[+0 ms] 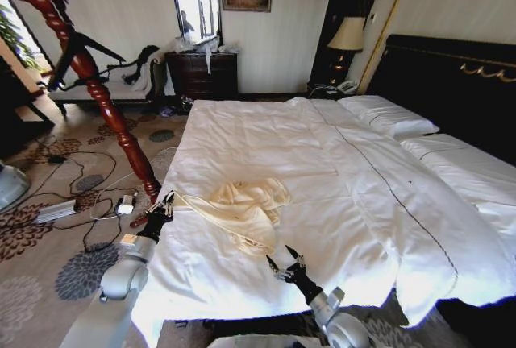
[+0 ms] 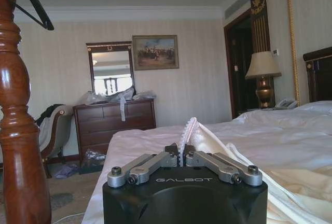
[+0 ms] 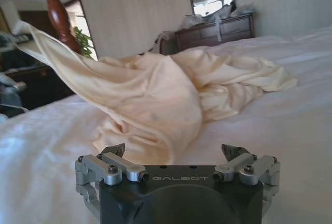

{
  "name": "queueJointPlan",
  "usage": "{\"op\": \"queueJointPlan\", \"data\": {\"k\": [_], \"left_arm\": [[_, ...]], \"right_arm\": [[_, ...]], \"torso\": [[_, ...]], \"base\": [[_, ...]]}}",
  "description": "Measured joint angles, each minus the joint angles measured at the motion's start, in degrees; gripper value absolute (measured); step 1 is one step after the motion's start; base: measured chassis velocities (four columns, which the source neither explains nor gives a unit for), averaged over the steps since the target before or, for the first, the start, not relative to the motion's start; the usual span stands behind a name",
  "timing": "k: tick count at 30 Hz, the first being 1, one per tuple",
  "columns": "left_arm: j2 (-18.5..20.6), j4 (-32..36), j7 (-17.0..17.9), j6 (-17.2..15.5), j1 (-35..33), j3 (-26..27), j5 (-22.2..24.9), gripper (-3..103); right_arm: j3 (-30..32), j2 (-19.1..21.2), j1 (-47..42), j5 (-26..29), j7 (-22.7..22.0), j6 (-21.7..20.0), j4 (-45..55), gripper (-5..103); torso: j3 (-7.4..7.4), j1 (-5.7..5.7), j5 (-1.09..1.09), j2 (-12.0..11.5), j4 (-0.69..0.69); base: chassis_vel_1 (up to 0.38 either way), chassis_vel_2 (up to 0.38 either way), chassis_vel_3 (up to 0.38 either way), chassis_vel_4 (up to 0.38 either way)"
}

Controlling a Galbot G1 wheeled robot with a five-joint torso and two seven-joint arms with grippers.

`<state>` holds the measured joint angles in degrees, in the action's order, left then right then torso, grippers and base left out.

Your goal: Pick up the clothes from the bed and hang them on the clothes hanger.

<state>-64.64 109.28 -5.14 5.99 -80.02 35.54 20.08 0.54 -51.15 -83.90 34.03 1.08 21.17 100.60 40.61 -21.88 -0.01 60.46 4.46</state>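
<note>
The clothes are a pale cream-yellow heap near the front of the bed, with one strip pulled out toward the bed's left edge. My left gripper is at that edge, shut on the strip's end. In the left wrist view the left gripper pinches a raised cloth edge of the clothes. My right gripper stands open just in front of the heap; the right wrist view shows the right gripper a little short of the clothes. The black clothes hanger hangs on the wooden stand, also visible as the clothes hanger.
A red-brown turned wooden stand leans beside the bed's left edge. Cables and a power strip lie on the patterned carpet. A dark dresser and a chair stand at the far wall, a lamp by the black headboard.
</note>
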Motion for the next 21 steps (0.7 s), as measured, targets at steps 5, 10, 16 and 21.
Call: {"op": "queueJointPlan", "data": {"k": [5, 10, 16, 21], "left_arm": [[0.83, 0.66, 0.04, -0.07, -0.32, 0.04, 0.12, 2], [0.76, 1.04, 0.17, -0.15, -0.5, 0.13, 0.11, 2], [0.34, 1.21, 0.36, -0.25, -0.65, 0.12, -0.06, 2], [0.33, 1.44, 0.86, -0.36, -0.66, 0.44, -0.02, 2]], "right_arm": [[-0.6, -0.79, 1.37, -1.05, -4.5, -2.14, -0.85, 100], [-0.88, -1.06, 1.99, -0.79, -5.66, -2.72, -0.96, 96], [-0.92, -1.76, 2.32, -1.21, -6.27, -3.27, -1.1, 75], [-1.26, -2.76, 2.92, -3.5, -6.08, -3.38, -2.02, 53]], "torso": [[0.0, 0.0, 0.01, 0.0, 0.0], [0.0, 0.0, 0.01, 0.0, 0.0], [0.0, 0.0, 0.01, 0.0, 0.0], [0.0, 0.0, 0.01, 0.0, 0.0]], "base": [[0.0, 0.0, 0.0, 0.0], [0.0, 0.0, 0.0, 0.0], [0.0, 0.0, 0.0, 0.0], [0.0, 0.0, 0.0, 0.0]]}}
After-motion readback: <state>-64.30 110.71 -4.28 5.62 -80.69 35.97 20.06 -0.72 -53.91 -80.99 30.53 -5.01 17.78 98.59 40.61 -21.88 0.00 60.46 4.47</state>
